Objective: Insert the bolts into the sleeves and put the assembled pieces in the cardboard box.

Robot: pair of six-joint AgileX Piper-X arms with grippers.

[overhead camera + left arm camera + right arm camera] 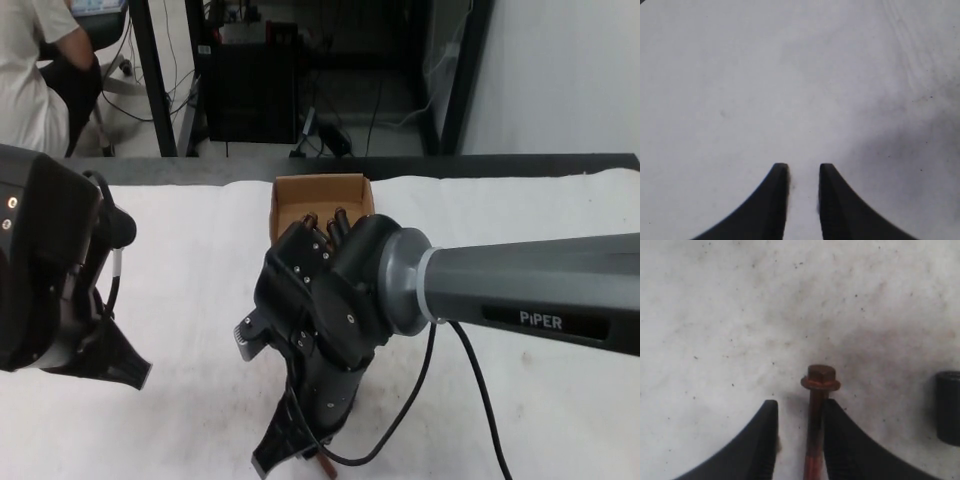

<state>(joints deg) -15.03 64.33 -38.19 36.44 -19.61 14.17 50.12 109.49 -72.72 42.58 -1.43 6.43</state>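
Tally on the bench: four kinds of thing.
One bolt (816,435), one black sleeve (948,407), one cardboard box (322,189) whose dark contents I cannot count, and two robot arms, the left arm (45,275) and the right arm (530,285).

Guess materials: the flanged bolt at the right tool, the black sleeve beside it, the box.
Reddish-brown hex flange bolt: metal, perhaps copper-plated or rusted steel; dull sheen, patchy colour. Short black cylindrical sleeve: matte, no glint, likely rubber or plastic. Brown open-topped box: plain cardboard, flat brown walls.
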